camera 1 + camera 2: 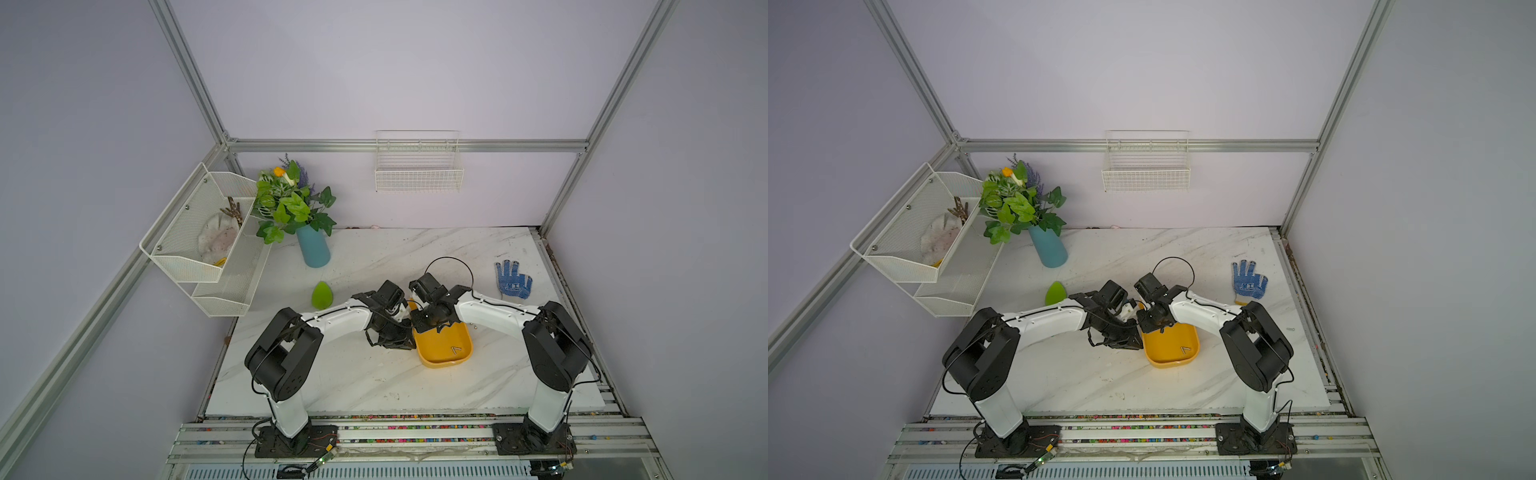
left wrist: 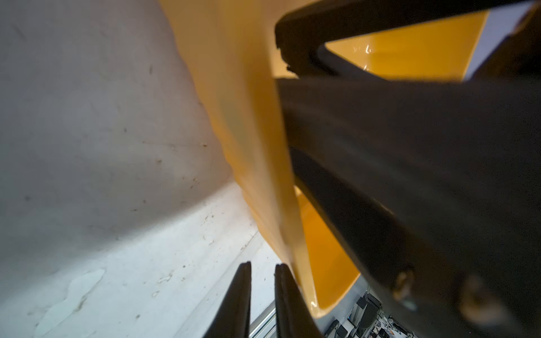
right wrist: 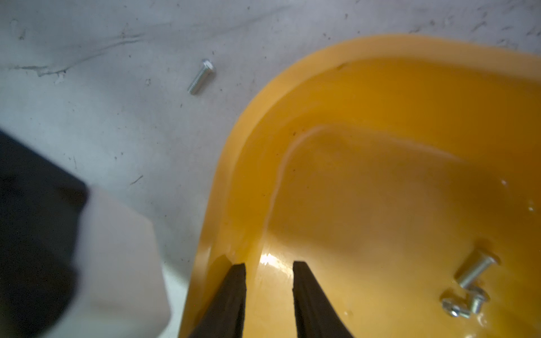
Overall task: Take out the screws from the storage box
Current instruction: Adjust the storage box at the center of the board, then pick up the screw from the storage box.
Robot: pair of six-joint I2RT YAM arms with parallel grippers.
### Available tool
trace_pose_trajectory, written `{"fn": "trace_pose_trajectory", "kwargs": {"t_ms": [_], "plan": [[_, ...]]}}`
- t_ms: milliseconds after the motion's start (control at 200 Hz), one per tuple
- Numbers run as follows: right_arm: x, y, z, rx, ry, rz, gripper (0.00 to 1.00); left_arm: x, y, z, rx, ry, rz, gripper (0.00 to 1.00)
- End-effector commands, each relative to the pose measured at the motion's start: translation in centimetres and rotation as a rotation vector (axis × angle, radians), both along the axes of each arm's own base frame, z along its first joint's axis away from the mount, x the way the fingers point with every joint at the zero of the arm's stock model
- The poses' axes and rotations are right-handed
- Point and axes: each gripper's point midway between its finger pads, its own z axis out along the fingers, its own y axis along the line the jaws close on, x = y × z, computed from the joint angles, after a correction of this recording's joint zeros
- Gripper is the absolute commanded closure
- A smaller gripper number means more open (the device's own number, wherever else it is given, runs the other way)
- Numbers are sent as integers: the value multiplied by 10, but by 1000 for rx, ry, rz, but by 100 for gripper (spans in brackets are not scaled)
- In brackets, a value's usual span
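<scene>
Right wrist: right jaws part-open, empty, over storage box (image 3: 248, 164); screws (image 3: 474, 270) inside, stray screw (image 3: 202, 76) on worktop (image 3: 102, 117); left jaws narrow, empty.

Robot lab cell: aluminium frame (image 1: 332, 145), plain walls (image 1: 374, 62).

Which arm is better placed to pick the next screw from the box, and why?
Right, likely: the right gripper is open over the box near the screws; the left gripper sits outside its wall.

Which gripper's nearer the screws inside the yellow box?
Right. The right gripper is inside the storage box, with the screws nearby; the left gripper is outside, beside its outer wall.
</scene>
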Motion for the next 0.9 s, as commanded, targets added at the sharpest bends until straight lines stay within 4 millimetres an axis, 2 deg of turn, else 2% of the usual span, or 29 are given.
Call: {"fn": "trace_pose_trajectory", "kwargs": {"t_ms": [0, 285, 445, 615, 895], "plan": [[-2, -15, 8, -42, -26, -47, 68, -8, 9, -3, -4, 23, 14, 79], [21, -71, 38, -238, -153, -191, 66, -3, 24, -1, 7, 37, 23, 76], [28, -97, 31, -257, -134, -251, 63, 4, 36, 6, 15, 29, 34, 75], [31, -99, 19, -256, -95, -268, 60, 14, 48, 11, 20, 25, 69, 75], [37, -95, -3, -272, -78, -285, 58, 24, 45, 20, 8, 9, 76, 74]]}}
